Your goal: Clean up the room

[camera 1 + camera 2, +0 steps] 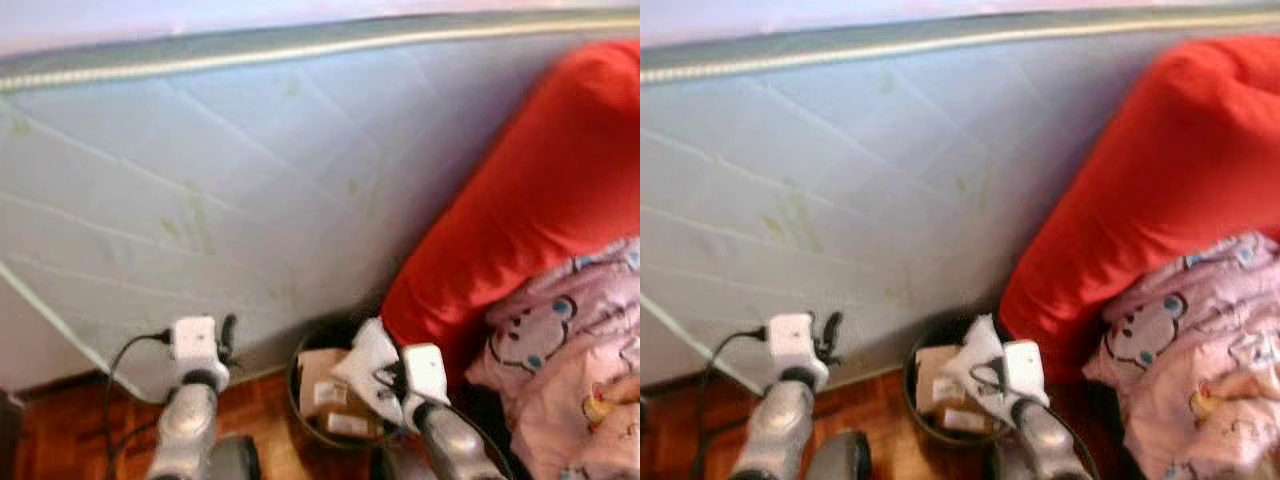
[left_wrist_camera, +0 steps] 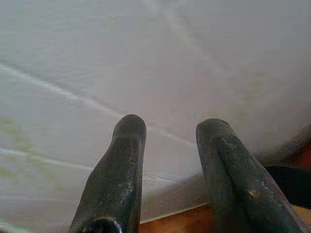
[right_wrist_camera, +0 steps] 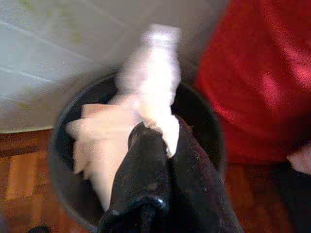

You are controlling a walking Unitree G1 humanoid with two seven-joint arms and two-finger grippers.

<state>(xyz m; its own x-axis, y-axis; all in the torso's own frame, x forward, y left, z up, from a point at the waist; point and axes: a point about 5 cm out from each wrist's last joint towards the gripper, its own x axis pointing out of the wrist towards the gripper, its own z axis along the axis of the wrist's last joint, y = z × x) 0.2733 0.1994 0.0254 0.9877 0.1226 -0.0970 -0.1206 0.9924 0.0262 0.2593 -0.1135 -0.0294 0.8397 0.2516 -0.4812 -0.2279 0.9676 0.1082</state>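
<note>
right jaws pinched tight on a crumpled white paper (image 3: 150, 82), holding it right above the black bin (image 3: 204, 126) so it can fall straight in once released. the right gripper (image 1: 385, 375) sits over the rim, and the bin already has cardboard boxes (image 1: 325, 392) inside. left jaws spread, nothing between them, the left gripper (image 1: 225, 340) parked near the upright mattress (image 1: 220, 180), clear of the work. bin stands on the wooden floor (image 1: 260, 410) at the mattress foot, just beside a red cushion (image 1: 520, 200) and a pink printed blanket (image 1: 570, 340). my read: the drop is the step in hand.
</note>
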